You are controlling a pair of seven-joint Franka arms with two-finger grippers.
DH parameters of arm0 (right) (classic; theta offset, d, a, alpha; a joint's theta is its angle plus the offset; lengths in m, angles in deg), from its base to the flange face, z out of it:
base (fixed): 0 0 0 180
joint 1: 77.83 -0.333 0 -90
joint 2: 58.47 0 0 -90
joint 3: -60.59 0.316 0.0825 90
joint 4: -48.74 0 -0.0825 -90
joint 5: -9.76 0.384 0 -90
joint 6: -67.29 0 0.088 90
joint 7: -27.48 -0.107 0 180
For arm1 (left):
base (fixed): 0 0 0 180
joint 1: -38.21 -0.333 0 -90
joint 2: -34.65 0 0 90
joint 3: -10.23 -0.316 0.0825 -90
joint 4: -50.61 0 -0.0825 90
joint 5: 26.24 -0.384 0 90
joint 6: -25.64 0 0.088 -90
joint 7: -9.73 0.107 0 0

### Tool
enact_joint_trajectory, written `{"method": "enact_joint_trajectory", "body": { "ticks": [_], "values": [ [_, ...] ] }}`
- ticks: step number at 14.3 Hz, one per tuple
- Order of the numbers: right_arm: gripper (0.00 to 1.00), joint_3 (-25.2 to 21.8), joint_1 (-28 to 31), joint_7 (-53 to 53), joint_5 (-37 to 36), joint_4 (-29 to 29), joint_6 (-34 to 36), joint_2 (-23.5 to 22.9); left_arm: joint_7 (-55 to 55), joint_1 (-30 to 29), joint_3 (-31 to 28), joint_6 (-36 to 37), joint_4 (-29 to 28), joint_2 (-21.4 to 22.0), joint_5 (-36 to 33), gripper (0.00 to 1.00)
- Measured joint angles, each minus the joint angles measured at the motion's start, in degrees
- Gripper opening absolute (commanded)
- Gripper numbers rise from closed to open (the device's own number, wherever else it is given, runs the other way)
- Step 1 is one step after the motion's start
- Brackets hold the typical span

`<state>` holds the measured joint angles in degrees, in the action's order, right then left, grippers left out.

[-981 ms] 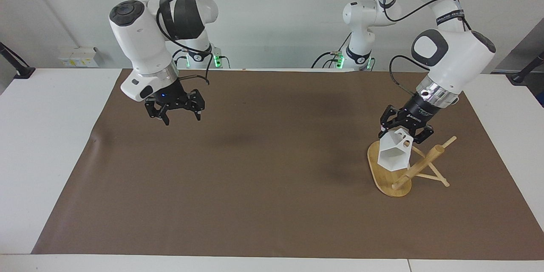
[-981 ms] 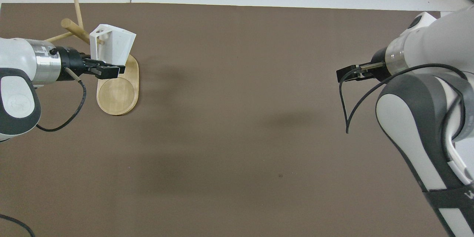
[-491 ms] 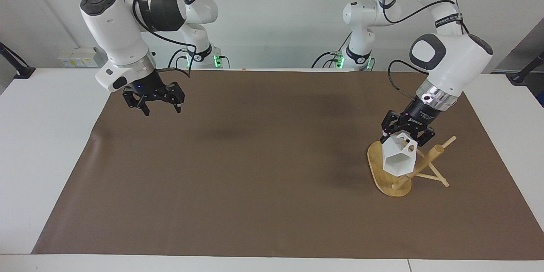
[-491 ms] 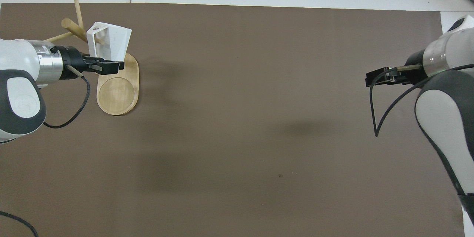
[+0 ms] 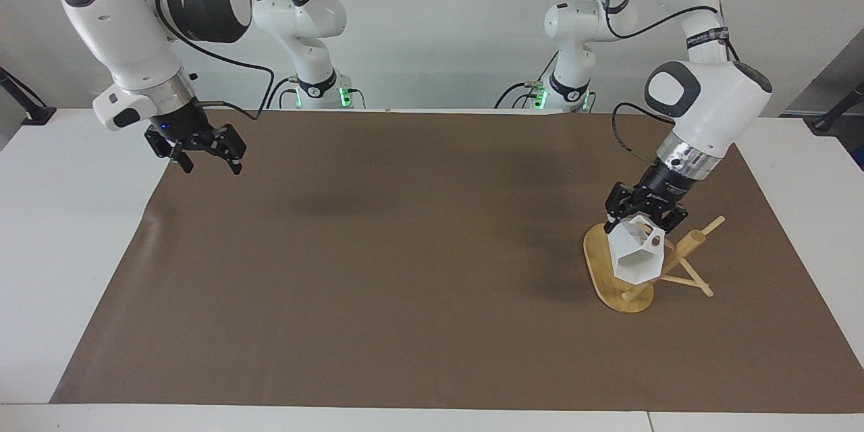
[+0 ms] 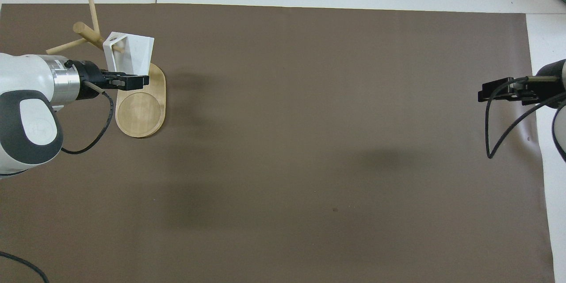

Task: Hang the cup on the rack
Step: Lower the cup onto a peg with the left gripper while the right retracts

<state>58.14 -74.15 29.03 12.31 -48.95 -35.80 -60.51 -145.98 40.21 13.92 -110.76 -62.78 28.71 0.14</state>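
The white faceted cup (image 5: 636,255) hangs in the air over the bamboo rack's oval base (image 5: 603,270), rim tipped down, its handle (image 5: 653,239) close against the rack's post (image 5: 683,251). My left gripper (image 5: 644,217) is shut on the cup's closed end from above. In the overhead view the cup (image 6: 132,51) sits just over the left gripper (image 6: 139,80), and a thin peg (image 6: 116,47) shows inside the handle's opening beside the rack (image 6: 141,108). My right gripper (image 5: 206,160) is open and empty, held above the mat's edge at the right arm's end (image 6: 484,96).
A brown mat (image 5: 405,250) covers most of the white table (image 5: 67,229). The rack's other pegs (image 5: 695,283) stick out toward the left arm's end of the table. Nothing else stands on the mat.
My right gripper has drawn back toward its own end of the table. My left gripper has shifted the cup slightly down and closer to the post, and the cup has turned a little.
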Motion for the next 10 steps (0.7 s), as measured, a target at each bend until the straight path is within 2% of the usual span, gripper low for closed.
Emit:
{"method": "enact_joint_trajectory", "body": {
  "ticks": [10],
  "values": [
    [1.00,-0.4,-0.2,0.0,0.0,0.5,4.6,1.1,-0.2,-0.8,-0.1,0.0,0.0,0.0,0.1,0.00]
  ]
}}
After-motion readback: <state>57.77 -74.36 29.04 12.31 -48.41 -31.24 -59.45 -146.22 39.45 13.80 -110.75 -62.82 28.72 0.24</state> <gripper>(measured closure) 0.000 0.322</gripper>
